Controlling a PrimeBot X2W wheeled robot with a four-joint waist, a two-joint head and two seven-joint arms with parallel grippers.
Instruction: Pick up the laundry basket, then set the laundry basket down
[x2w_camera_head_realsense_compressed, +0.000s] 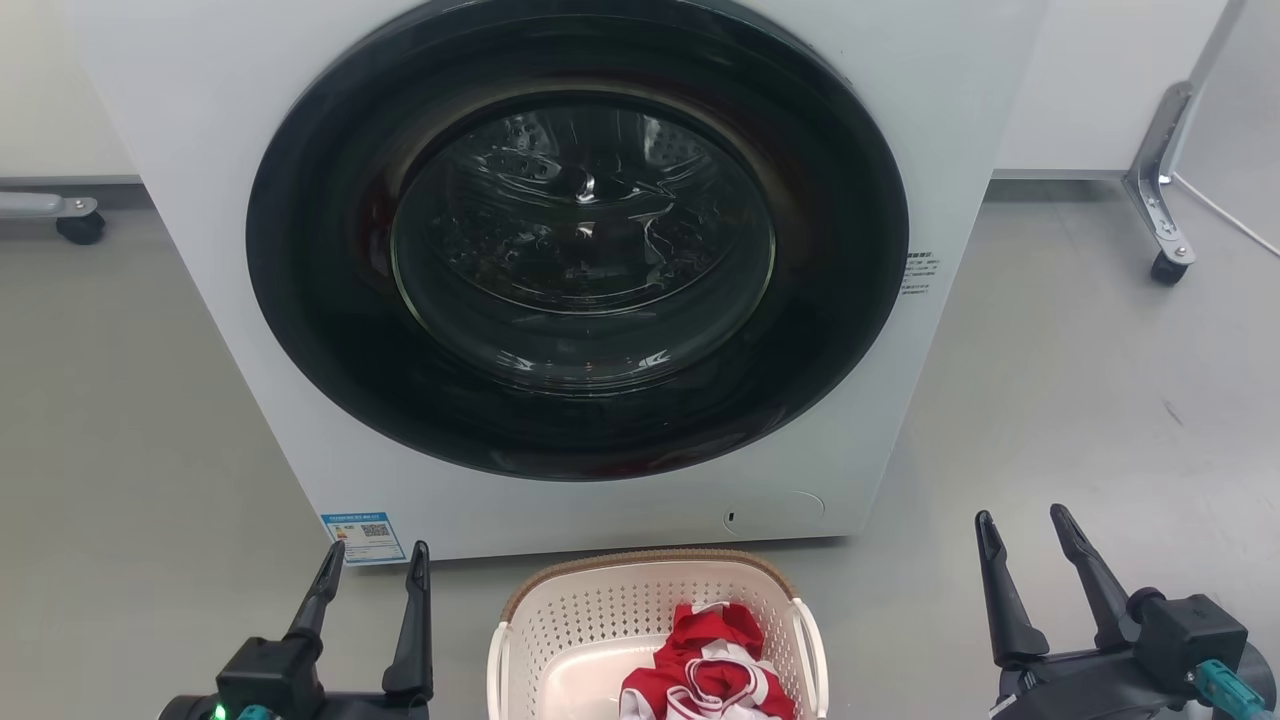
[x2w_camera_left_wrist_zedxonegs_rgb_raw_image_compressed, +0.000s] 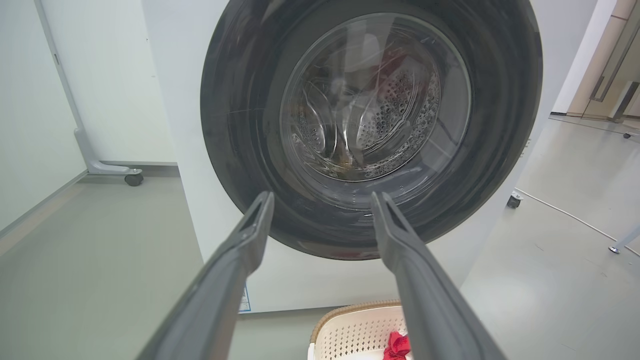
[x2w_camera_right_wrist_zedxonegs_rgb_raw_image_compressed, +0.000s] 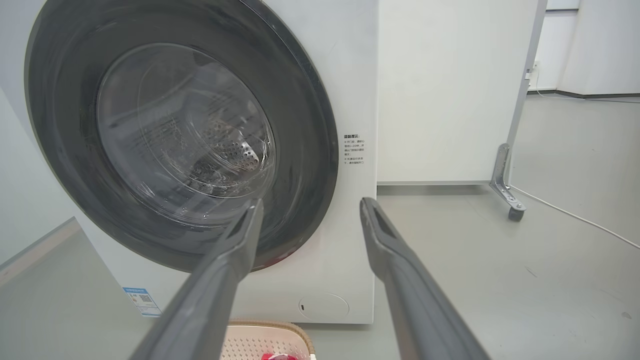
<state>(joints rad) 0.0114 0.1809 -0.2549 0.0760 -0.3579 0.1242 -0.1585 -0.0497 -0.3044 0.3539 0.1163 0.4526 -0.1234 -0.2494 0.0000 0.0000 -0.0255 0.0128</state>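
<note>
The laundry basket (x2w_camera_head_realsense_compressed: 600, 615) stands on the floor at the bottom centre, just in front of the washer; it is cream-white, perforated, with a brown rim and white side handles. A red and white garment (x2w_camera_head_realsense_compressed: 715, 665) lies in it. Its far rim also appears at the bottom of the left wrist view as the basket (x2w_camera_left_wrist_zedxonegs_rgb_raw_image_compressed: 350, 327) and in the right wrist view as the basket (x2w_camera_right_wrist_zedxonegs_rgb_raw_image_compressed: 265, 340). My left gripper (x2w_camera_head_realsense_compressed: 375, 555) is open to the basket's left, apart from it. My right gripper (x2w_camera_head_realsense_compressed: 1025, 520) is open to its right, further away. Both hold nothing.
A white front-loading washer (x2w_camera_head_realsense_compressed: 200, 130) with a dark round door (x2w_camera_head_realsense_compressed: 580, 240), shut, rises right behind the basket. Wheeled panel feet stand at back left (x2w_camera_head_realsense_compressed: 70, 215) and back right (x2w_camera_head_realsense_compressed: 1160, 215). A white cable (x2w_camera_right_wrist_zedxonegs_rgb_raw_image_compressed: 575, 215) runs across the grey floor on the right.
</note>
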